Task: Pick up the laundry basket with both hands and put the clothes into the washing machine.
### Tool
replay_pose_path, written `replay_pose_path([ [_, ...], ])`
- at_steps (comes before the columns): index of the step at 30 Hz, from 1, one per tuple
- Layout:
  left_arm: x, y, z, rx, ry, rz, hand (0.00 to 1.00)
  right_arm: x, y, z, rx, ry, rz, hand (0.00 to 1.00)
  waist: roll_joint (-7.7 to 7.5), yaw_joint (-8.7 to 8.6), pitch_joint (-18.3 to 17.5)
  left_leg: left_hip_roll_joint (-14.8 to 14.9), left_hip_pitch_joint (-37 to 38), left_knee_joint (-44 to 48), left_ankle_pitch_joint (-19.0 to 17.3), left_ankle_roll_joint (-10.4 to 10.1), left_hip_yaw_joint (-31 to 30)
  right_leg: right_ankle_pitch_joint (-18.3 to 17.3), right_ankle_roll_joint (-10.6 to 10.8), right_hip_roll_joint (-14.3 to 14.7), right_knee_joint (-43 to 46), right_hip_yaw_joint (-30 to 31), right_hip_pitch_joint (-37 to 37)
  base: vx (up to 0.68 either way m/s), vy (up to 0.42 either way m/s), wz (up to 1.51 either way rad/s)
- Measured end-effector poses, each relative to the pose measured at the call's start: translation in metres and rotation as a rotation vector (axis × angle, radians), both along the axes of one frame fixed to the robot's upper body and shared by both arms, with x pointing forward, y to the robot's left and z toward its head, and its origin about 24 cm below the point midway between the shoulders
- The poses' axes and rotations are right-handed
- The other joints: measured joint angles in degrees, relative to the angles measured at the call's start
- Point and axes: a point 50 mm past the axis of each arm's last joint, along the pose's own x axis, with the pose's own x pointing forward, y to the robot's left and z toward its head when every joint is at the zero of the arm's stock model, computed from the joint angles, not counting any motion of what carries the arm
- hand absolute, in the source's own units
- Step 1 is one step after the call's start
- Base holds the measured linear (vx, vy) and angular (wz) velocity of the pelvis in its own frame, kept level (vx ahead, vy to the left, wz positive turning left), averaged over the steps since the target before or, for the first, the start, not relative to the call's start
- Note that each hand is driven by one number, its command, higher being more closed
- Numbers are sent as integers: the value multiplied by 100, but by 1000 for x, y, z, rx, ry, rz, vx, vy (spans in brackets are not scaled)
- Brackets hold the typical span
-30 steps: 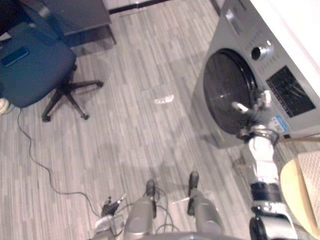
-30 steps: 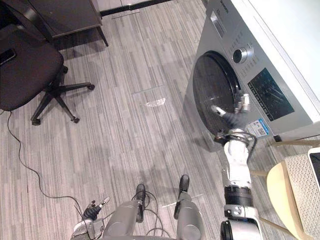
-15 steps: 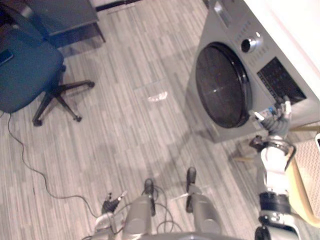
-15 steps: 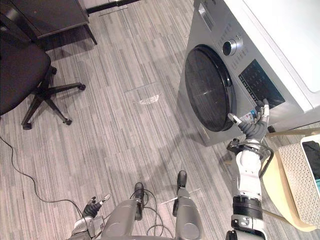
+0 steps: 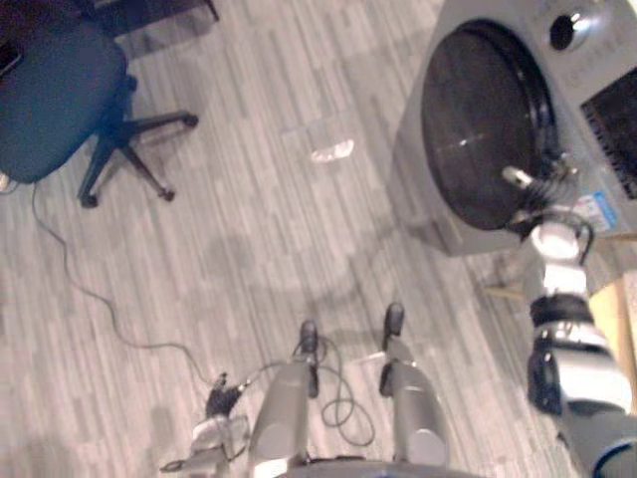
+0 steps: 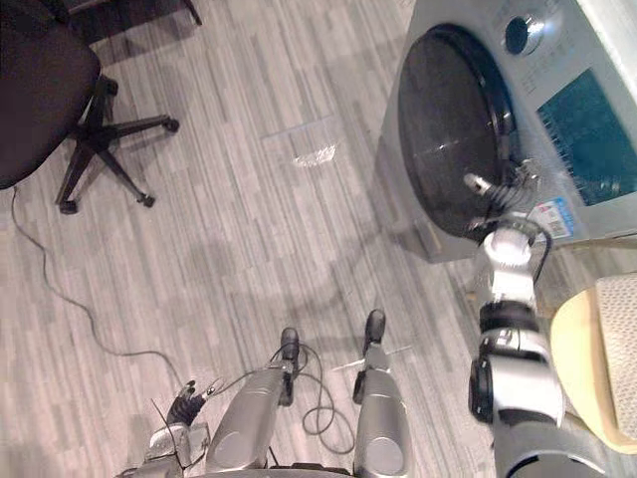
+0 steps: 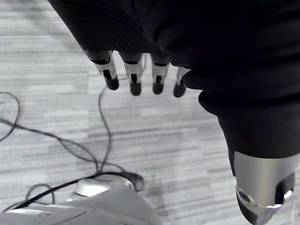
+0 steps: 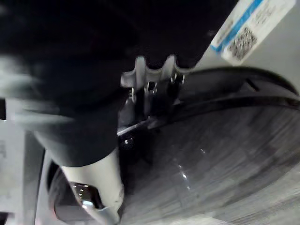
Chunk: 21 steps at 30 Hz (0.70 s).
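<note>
At the right edge of the washing machine point(image 6: 557, 129) door point(image 6: 448, 129), the right hand point(image 5: 542, 184) is set against the dark rim, thumb sticking out over the glass. Whether that hand is hooked on the rim or only laid against it cannot be told. The left hand point(image 7: 135, 77) hangs low over the floor point(image 5: 249, 199), fingers point(image 7: 158, 79) straight and relaxed, nothing held. The laundry basket point(image 6: 619, 344) is seen at the far right, just beside the right arm and well apart from the left hand; it is not picked up, and its clothes cannot be made out. The door looks shut, so opening it is judged the step in hand.

The rim should be caught firmly at the latch side before any pull. The pull should follow the door's arc, not go straight back, or the hold may slip off. The door should be swung wide enough that the drum mouth is clear for the basket. An office chair point(image 5: 60, 100) stands well away and is no obstacle.
</note>
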Motion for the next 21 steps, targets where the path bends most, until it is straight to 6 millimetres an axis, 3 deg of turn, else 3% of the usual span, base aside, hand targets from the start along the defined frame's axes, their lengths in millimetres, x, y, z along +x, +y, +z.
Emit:
replay_pose_path([
  [2,13,-9,8,-14,-64,-28,0,6,-16,11,23,56,-14,0,99,13,56,-77,-126,-92,101,14,-59,48,8,-70,-32,-48,-97,-29,15,22],
  [3,27,-24,16,-41,-127,-69,0,12,-19,23,58,51,-21,0,244,51,151,-125,-204,-150,187,40,-142,108,18,-107,-86,-108,-145,-40,16,28],
  [9,41,-42,24,-76,-183,-119,0,15,-17,31,79,20,-39,0,296,83,231,-160,-305,-283,319,-1,-291,157,14,-136,-110,-234,-225,-52,-15,15],
  [12,43,-45,23,-82,-177,-118,0,17,3,26,-6,13,32,0,301,94,238,-106,-301,-315,372,-46,-301,163,3,-84,-115,-236,-232,-29,-42,-1],
  [15,42,-45,22,-75,-169,-114,0,15,55,6,-96,4,209,0,297,136,240,0,-210,-346,396,-88,-301,186,-33,37,-200,-248,-127,11,-59,-7],
  [17,38,-41,18,-66,-134,-92,0,2,121,-37,-130,77,457,0,281,156,235,121,17,-517,430,-150,-306,175,-99,123,-333,-300,97,57,-83,2],
  [18,37,-41,17,-65,-128,-89,0,-3,138,-47,-139,98,527,0,276,158,233,137,60,-538,441,-168,-307,157,-122,130,-334,-318,127,61,-52,6],
  [20,36,-38,16,-52,-117,-82,0,-31,198,-89,-89,183,759,0,236,177,213,189,158,-665,474,-211,-306,116,-174,213,-336,-369,175,54,-30,5],
  [21,36,-37,16,-48,-114,-84,0,-37,206,-96,-64,199,789,0,215,201,202,215,160,-672,479,-220,-305,116,-175,221,-339,-374,177,53,-37,6],
])
